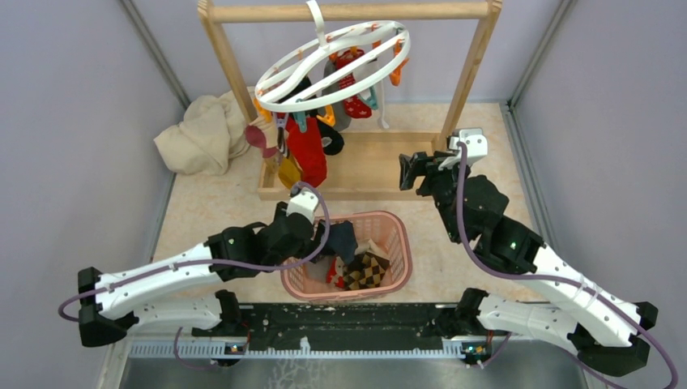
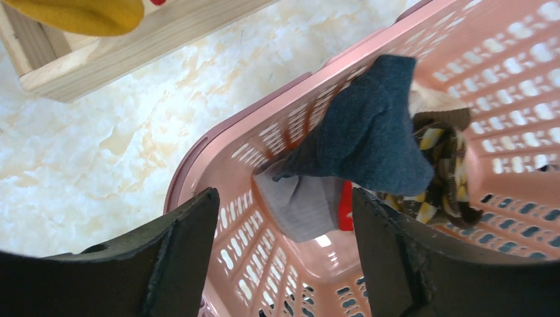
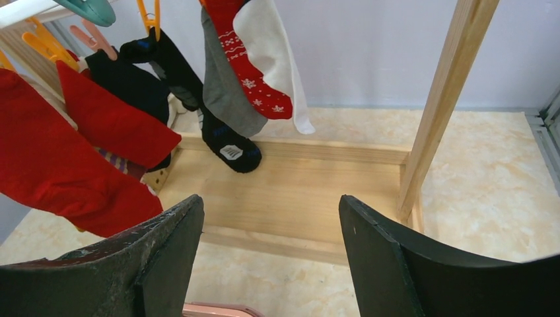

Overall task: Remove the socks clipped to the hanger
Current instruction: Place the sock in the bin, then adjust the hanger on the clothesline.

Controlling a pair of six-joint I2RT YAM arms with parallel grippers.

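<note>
The right gripper holds its two dark fingers spread wide, with nothing between them. Beyond them, socks hang over the wooden frame's base. At the left of the view two plain red socks droop, and the lower one ends just above the nearer finger. Behind them hangs a black sock. From an orange clip hangs a longer black sock with a white badge, its toe close to the base. Beside it a grey sock, a red snowflake sock and a white sock hang bunched together. A teal clip sits by the hanger's white ring. The upright post rises at the right beside the marbled tabletop.
</note>
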